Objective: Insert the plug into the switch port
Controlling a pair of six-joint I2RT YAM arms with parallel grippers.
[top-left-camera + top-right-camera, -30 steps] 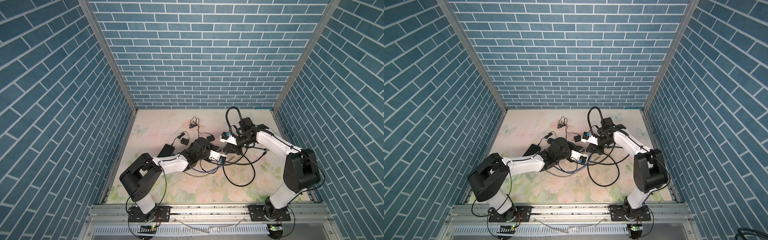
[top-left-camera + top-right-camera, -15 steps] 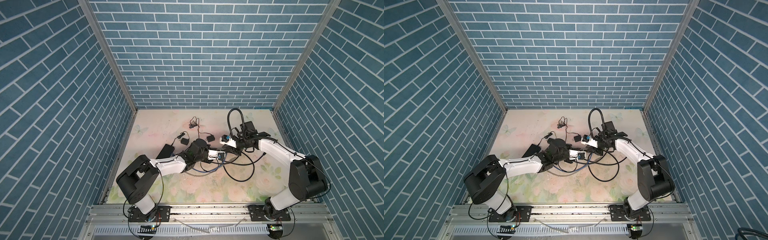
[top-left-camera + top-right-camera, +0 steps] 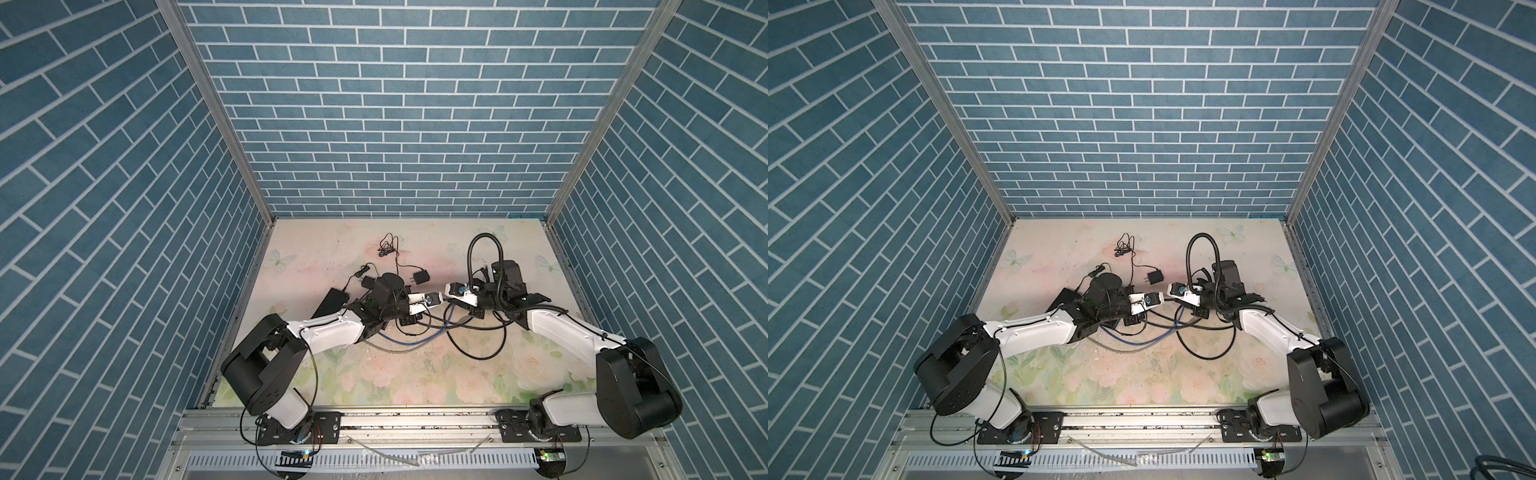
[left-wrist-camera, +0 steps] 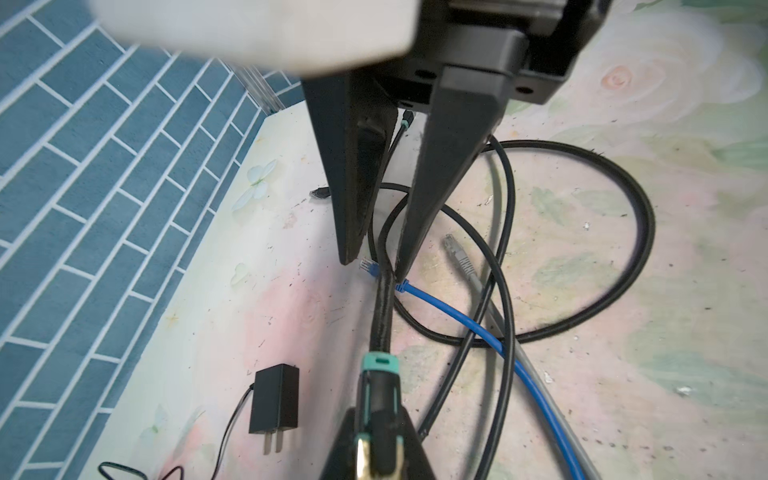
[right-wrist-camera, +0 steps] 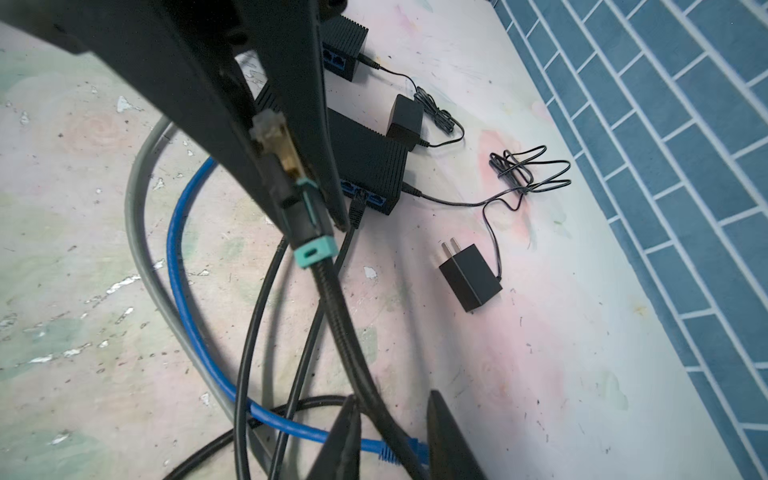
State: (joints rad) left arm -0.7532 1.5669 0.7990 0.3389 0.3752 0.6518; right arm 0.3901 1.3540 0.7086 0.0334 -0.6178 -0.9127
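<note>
Noting the change first: the right gripper (image 5: 392, 399) has just let go. Its jaws, pressed together a second ago, now stand spread, one tip on each side of the black braided cable (image 5: 345, 324) and not pinching it. The left gripper (image 4: 378, 415) is unchanged, with jaws pinched on the plug (image 5: 286, 166). The teal collar sits at its fingertips and the cable trails out beyond them.

The plug is off the bench (image 3: 374, 374), carried over its middle, a little toward the far edge. You now hold it with the left arm alone, so the hand-over reads as done and the right arm is free.

The switch (image 5: 370, 158) lies flat on the bench beyond the left gripper, toward the left edge. Its row of blue ports (image 5: 380, 199) faces the plug's side. One port already takes a black lead (image 5: 356, 210), and the ones beside it look free.

Watch this: the plug's clear nose appears to point back up the left fingers, toward the palm, not toward the ports. If so, you likely need a regrasp or a wrist turn before any insertion.

A blue cable (image 5: 183, 249) and a grey cable (image 5: 139, 232) lie looped on the bench under both grippers and could snag the braided one as you move. The power adaptor (image 5: 469, 276) lies apart, toward the far edge, out of the way
</note>
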